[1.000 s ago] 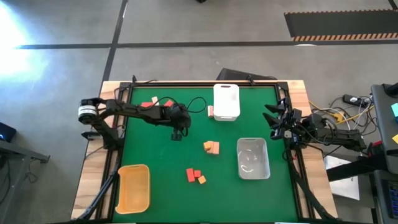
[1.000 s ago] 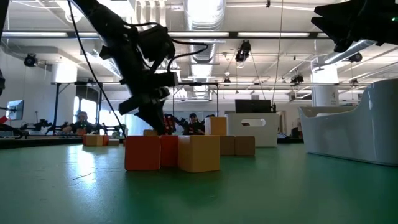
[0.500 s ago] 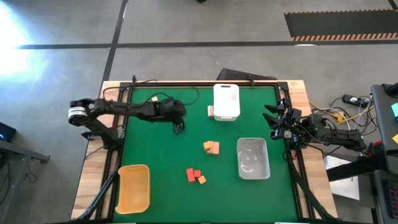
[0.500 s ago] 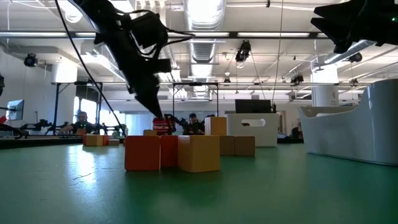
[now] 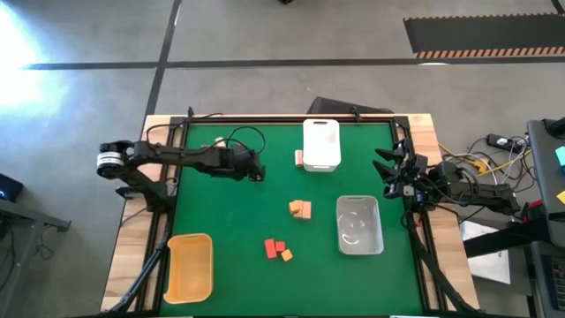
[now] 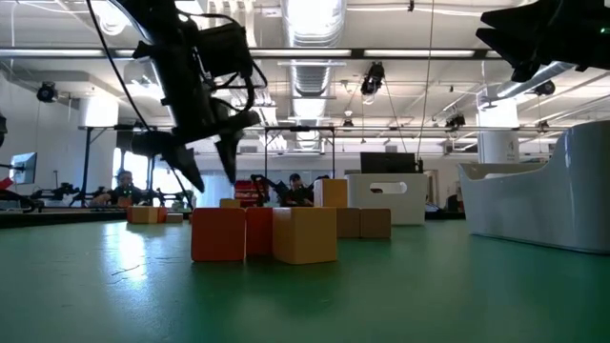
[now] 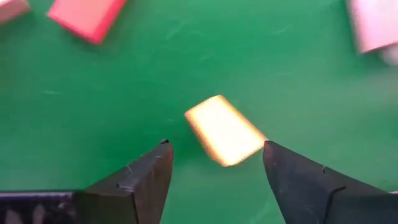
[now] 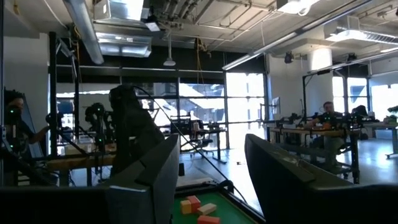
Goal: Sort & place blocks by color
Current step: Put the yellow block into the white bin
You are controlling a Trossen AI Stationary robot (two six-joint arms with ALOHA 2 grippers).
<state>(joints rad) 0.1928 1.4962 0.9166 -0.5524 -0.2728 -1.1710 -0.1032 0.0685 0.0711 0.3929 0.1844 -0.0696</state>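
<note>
Since a moment ago, the left gripper point(image 5: 259, 173) has swung back toward the far left part of the green table point(image 5: 229, 230). Its two dark fingers point(image 7: 134, 180) are spread wide with nothing between them. Under them, on the green, lies an orange-yellow block point(image 7: 224, 130). A red block point(image 7: 87, 17) lies near it, toward the edge of the left wrist view.

In the middle of the table sits a small pile of blocks point(image 5: 300, 209), orange and tan. Nearer the front lie two red blocks and an orange one point(image 5: 278, 250), touching each other. A yellow tray point(image 5: 190, 265) sits at the front left, a clear tray point(image 5: 358, 224) at the right, and a white tray point(image 5: 321, 144) at the back.

The right gripper point(image 5: 388, 173) waits at the right edge of the table, its fingers point(image 8: 143, 180) apart and holding nothing.

No words or labels can be read anywhere.
</note>
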